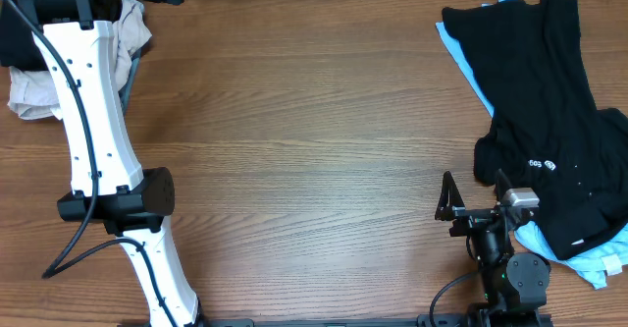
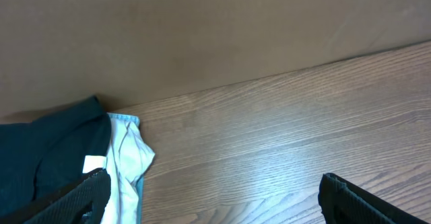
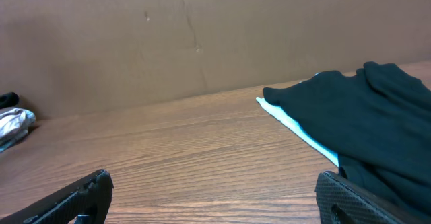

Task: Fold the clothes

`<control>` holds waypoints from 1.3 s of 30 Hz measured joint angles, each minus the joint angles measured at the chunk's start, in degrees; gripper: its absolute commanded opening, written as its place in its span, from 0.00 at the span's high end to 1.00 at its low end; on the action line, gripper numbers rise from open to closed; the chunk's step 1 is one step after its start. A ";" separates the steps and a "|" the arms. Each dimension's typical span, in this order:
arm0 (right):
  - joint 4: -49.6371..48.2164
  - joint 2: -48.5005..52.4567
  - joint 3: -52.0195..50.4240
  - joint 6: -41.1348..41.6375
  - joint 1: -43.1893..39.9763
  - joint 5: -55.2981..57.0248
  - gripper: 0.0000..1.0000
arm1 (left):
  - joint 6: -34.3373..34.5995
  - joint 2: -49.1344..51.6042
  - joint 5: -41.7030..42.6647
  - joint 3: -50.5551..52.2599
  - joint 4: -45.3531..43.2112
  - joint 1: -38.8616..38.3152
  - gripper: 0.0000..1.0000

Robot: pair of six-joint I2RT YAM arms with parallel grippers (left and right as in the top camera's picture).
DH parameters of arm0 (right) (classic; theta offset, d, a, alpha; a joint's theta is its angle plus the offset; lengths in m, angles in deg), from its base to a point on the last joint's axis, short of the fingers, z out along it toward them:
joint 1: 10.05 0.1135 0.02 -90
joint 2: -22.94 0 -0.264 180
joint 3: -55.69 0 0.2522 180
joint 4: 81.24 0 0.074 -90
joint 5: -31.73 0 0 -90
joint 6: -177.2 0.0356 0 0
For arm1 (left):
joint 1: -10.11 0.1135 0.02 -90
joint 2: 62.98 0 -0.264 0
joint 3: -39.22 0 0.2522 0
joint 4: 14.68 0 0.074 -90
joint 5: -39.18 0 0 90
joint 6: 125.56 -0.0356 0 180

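Observation:
A black shirt [image 1: 549, 121] lies crumpled at the right of the table on top of a light blue garment [image 1: 574, 263]. Both show in the right wrist view, the shirt [image 3: 363, 116] over the blue edge [image 3: 296, 126]. A second pile at the back left holds a beige-white cloth [image 1: 34, 96] and dark cloth. The left wrist view shows its dark garment [image 2: 47, 150] and white cloth [image 2: 124, 160]. My left gripper [image 2: 215, 200] is open and empty high above the table. My right gripper [image 1: 476, 191] is open and empty, low over bare wood just left of the black shirt.
The wooden table [image 1: 314, 140] is bounded at the back by a brown cardboard wall [image 3: 202, 35]. My white left arm [image 1: 98, 140] stretches from the front edge to the back left corner. A grey-white cloth [image 3: 13, 123] shows far left in the right wrist view.

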 measured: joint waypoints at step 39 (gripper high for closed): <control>-0.02 0.00 0.00 -0.15 0.00 0.00 0.00 | 0.00 -28.92 -0.26 -0.28 9.75 -9.88 0.00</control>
